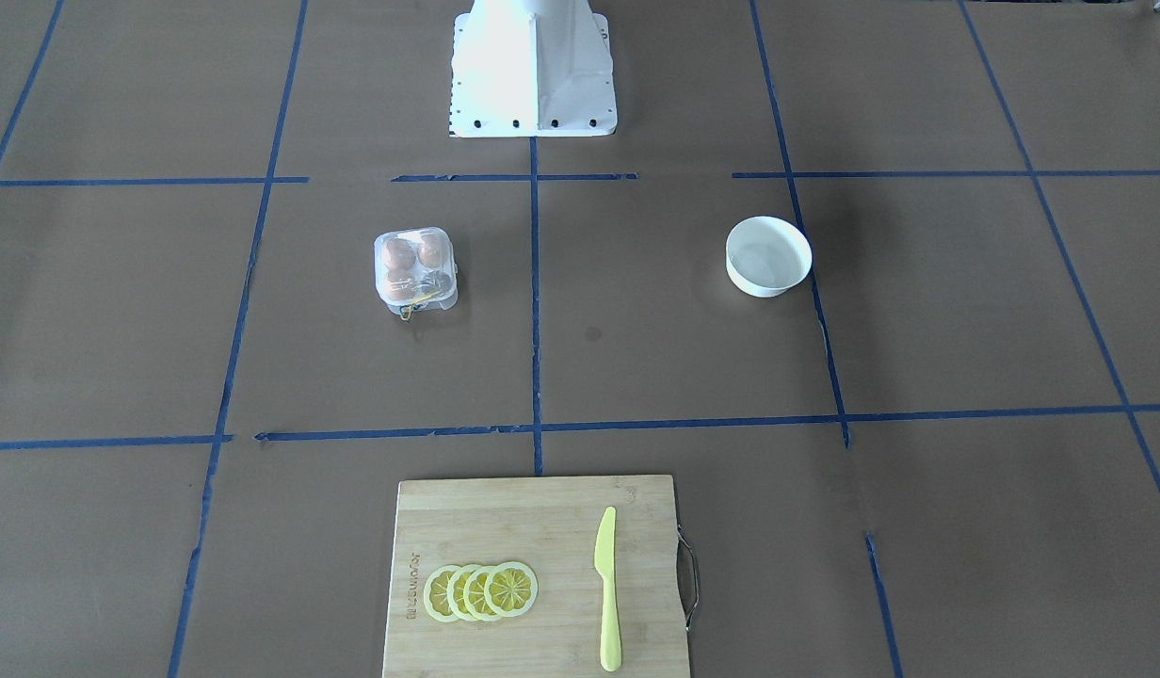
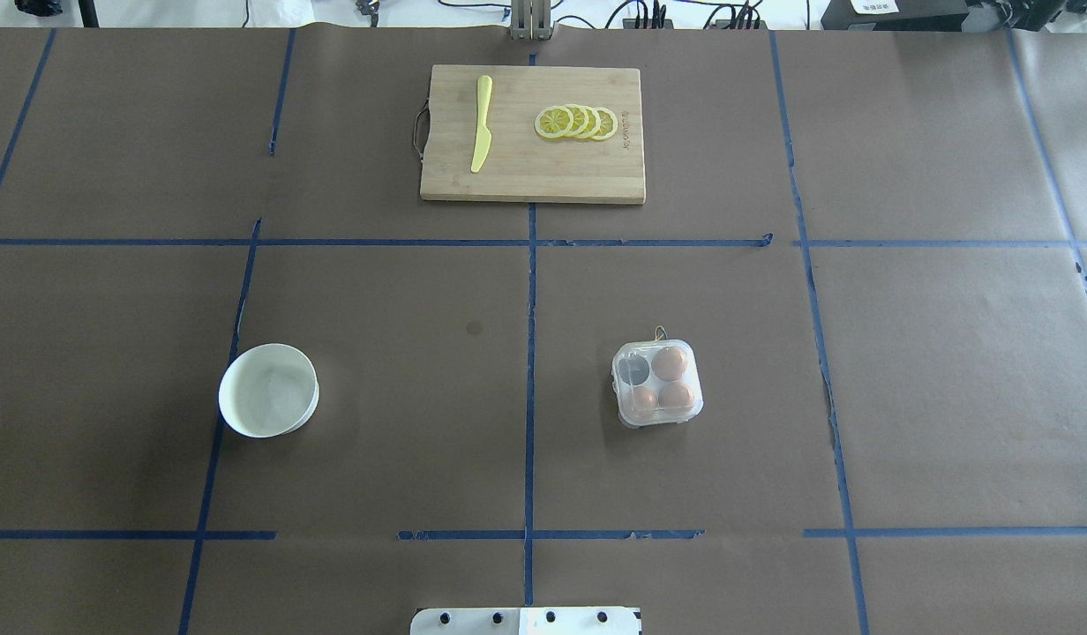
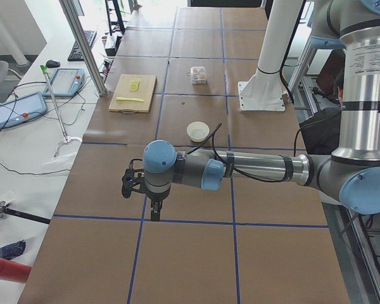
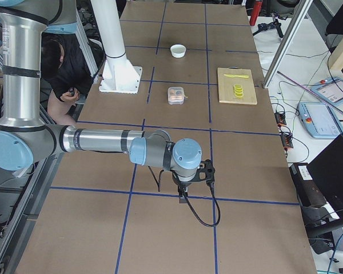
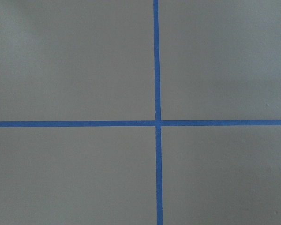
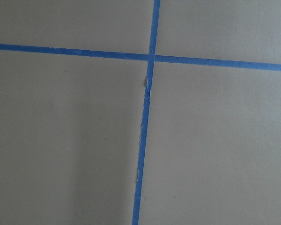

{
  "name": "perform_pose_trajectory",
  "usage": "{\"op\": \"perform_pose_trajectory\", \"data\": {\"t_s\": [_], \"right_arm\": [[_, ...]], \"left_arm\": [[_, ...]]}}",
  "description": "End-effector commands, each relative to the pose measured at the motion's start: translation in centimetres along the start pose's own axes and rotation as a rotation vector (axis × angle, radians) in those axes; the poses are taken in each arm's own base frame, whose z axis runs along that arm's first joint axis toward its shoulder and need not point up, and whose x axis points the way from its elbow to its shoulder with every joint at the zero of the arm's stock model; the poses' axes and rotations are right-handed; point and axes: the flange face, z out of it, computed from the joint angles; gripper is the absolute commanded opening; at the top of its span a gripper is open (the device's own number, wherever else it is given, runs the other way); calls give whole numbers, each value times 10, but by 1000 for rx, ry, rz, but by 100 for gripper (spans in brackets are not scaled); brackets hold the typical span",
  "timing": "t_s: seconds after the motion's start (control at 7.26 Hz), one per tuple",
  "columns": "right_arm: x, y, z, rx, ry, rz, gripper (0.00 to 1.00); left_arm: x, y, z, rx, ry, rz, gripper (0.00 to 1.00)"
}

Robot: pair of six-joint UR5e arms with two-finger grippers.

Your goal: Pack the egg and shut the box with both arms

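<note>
The clear box stands on the table's right half in the overhead view, with its lid down over the cells. Three tan-brown eggs lie inside and one cell looks empty. The box also shows in the front-facing view. The left gripper hangs well above the brown table far off at the table's left end. The right gripper hangs likewise at the right end. Both show only in side views, so I cannot tell whether they are open or shut. The wrist views show only bare table and blue tape.
A white bowl sits on the left half. A wooden cutting board at the far edge holds a yellow knife and several lemon slices. The white pedestal base stands at the robot's side.
</note>
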Motion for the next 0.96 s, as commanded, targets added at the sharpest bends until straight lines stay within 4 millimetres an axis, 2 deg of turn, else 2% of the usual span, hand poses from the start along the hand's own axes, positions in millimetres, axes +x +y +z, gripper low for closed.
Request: {"op": "perform_pose_trajectory", "data": {"t_s": [0.0, 0.83], "right_arm": [[-1, 0, -1, 2, -1, 7, 100], [5, 1, 2, -4, 12, 44, 100]], "left_arm": [[0, 0, 0, -2, 7, -57, 100], [3, 0, 1, -2, 8, -53, 100]]}}
